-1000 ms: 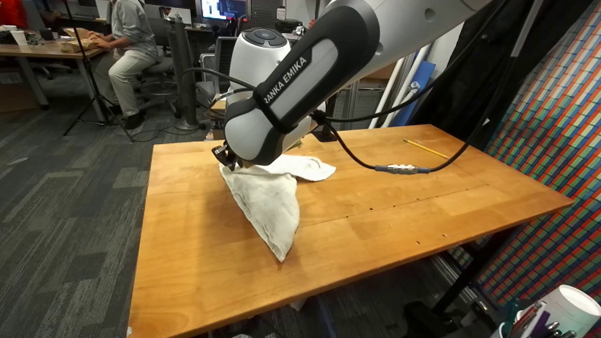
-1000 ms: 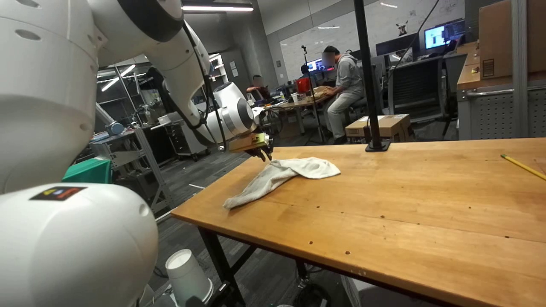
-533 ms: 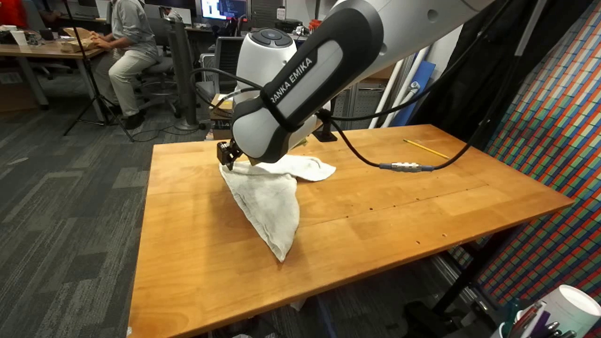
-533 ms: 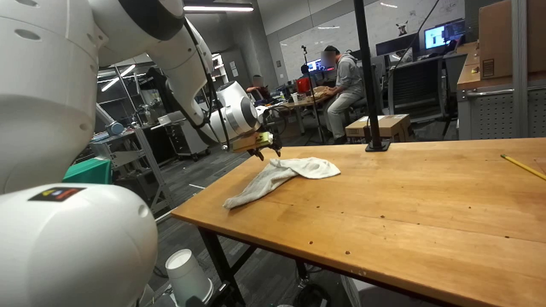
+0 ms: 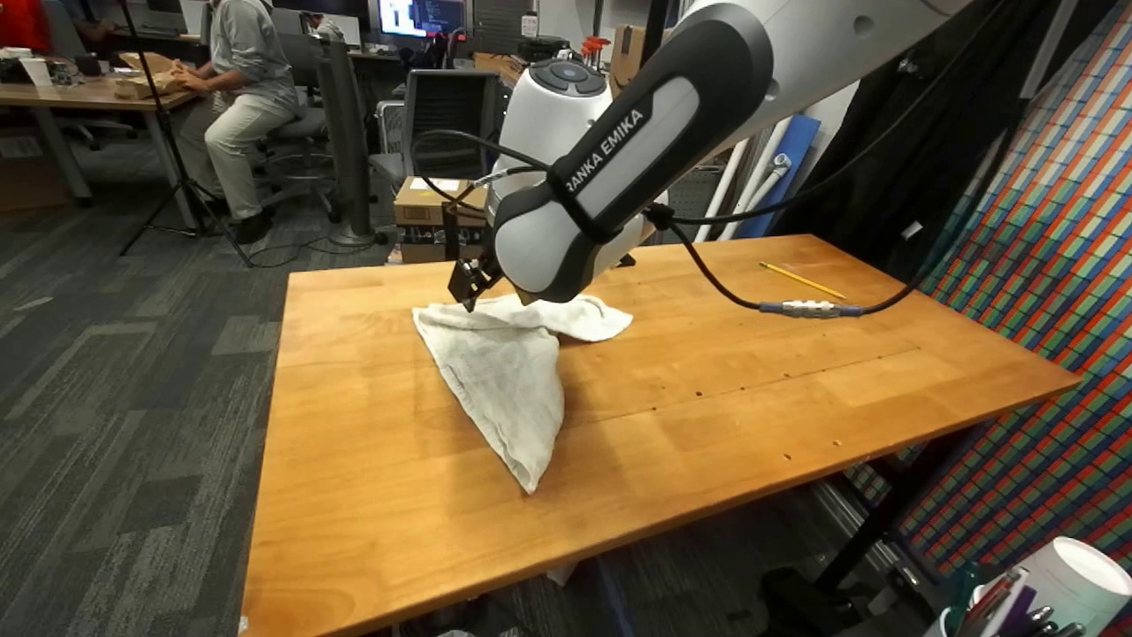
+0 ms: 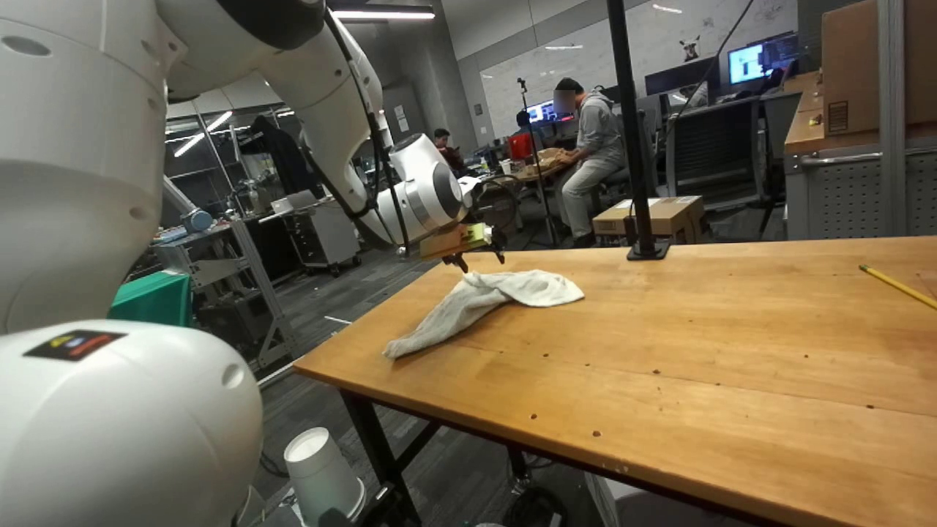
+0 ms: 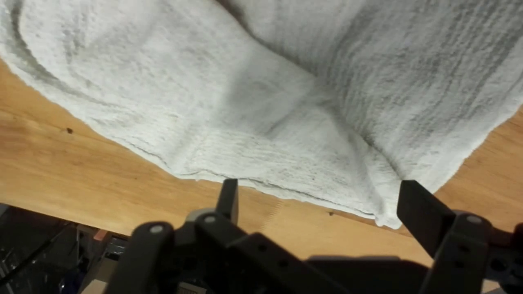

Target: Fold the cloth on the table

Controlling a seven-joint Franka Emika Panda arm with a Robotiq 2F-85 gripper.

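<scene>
A whitish cloth (image 5: 504,380) lies on the wooden table (image 5: 752,433), partly doubled over, with a pointed corner toward the table's near side in that exterior view. The same cloth (image 6: 476,304) is a low, wrinkled strip in an exterior view. Just above its far end hangs my gripper (image 6: 482,265), fingers spread and holding nothing. In the wrist view the cloth (image 7: 261,106) fills the upper part, a crease running diagonally across it. There my gripper (image 7: 319,183) is wide open, and one cloth corner shows beside the right-hand finger (image 7: 425,216). Whether the fingertips touch the cloth I cannot tell.
A yellow pencil (image 5: 803,280) rests on the table, away from the cloth. A black post (image 6: 635,146) rises from the table's far edge. The arm's cable (image 5: 809,309) dangles over the tabletop. The table's edge runs along the lower left of the wrist view.
The gripper's fingers have spread apart from a narrow gap. The arm has shifted toward the right in both exterior views and slightly up. The cloth has stayed in place.
</scene>
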